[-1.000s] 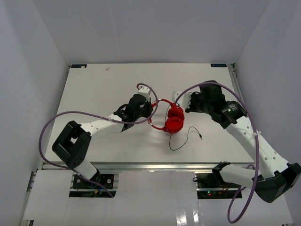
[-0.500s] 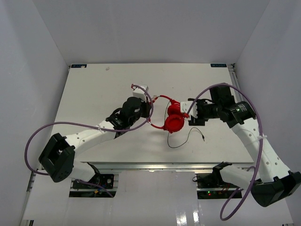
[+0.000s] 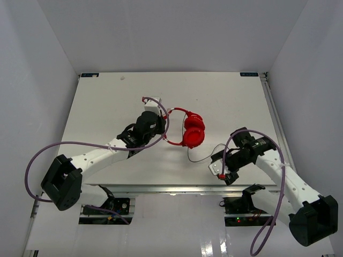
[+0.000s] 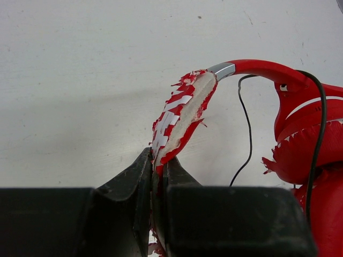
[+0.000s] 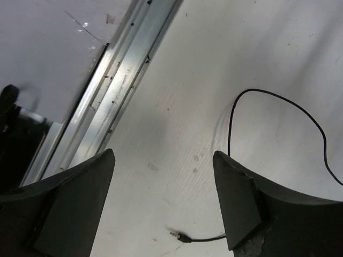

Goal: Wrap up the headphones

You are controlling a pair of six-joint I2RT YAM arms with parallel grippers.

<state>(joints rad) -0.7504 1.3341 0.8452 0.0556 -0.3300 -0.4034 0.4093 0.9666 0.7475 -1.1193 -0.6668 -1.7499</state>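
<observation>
The red headphones [image 3: 192,130] are held up above mid-table with both cups together. My left gripper [image 3: 162,127] is shut on the peeling red-and-white headband [image 4: 179,115]. In the left wrist view the jaws [image 4: 158,160] pinch the band's lower end, and a red cup [image 4: 311,155] shows at the right with the dark cable [image 4: 246,134] running over it. My right gripper [image 3: 221,168] is near the table's front edge and stands open [image 5: 163,155] above the cable's plug [image 5: 179,236], holding nothing. A loop of cable [image 5: 278,99] curves beyond its right finger.
Purple robot cables [image 3: 48,152] loop beside both arms. The metal rail [image 5: 123,80] of the table's front edge runs just in front of the right gripper. White walls enclose the table [image 3: 107,96] on three sides.
My right gripper moved away from the ear cups, opened and swung down to the front right over the cable's plug. The left gripper kept hold of the headband and shifted the headphones slightly back-left.
</observation>
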